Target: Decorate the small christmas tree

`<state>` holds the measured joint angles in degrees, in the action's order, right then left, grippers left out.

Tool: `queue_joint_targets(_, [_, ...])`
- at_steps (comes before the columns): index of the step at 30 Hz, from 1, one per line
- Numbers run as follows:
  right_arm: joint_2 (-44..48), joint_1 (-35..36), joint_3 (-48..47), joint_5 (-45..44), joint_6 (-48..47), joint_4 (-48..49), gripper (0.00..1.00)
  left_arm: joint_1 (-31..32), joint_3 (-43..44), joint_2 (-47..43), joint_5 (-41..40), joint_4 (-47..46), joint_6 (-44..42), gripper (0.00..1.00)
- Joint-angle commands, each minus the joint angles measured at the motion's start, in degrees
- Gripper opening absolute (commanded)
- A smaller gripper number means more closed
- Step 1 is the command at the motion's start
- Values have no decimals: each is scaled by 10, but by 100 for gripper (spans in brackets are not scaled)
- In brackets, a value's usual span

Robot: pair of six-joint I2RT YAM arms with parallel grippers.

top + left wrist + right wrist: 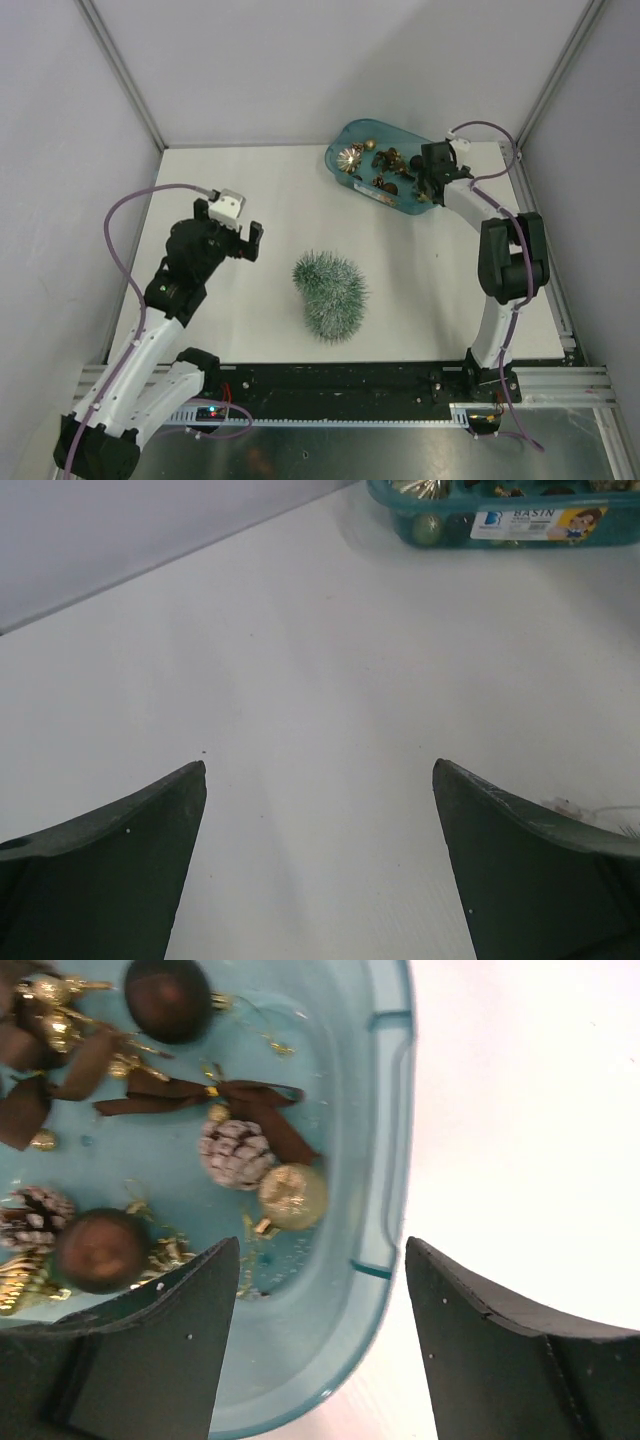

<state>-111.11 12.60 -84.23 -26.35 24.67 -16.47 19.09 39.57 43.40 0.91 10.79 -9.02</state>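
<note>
The small christmas tree [332, 295], a frosted bluish-green bristly cone, rests in the middle of the white table. My left gripper [252, 243] hovers to its left, open, and in the left wrist view its jaws [320, 770] have only bare table between them. My right gripper [424, 188] hangs over the right end of the teal tray [345, 165]. It is open [322, 1245] and holds nothing, one finger over the tray's inside and the other over the table. Just ahead of it lie a gold glitter ball [293, 1197] and a frosted pinecone [236, 1153].
The tray [395, 1110] also holds brown balls [167, 998], a brown ribbon bow [200, 1095], another pinecone [35, 1215] and gold trinkets. In the left wrist view the tray [450, 525] shows far ahead. Grey walls close off the left, back and right sides.
</note>
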Motion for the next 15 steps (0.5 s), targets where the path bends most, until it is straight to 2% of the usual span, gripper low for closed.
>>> queue_joint_targets(1, [39, -6, 50, -8, 10, -24, 71, -18, 58, 31, 4, 21, 12, 100])
queue_joint_targets(7, [87, -4, 136, -3, 31, -19, 68, -20, 112, 64, -20, 44, 13, 100])
queue_joint_targets(13, [181, 23, 256, -7, 70, -3, 54, -20, 161, 75, -27, 65, 8, 100])
queue_joint_targets(15, [224, 37, 303, -11, 90, -4, 52, -20, 170, 74, -25, 69, 6, 100])
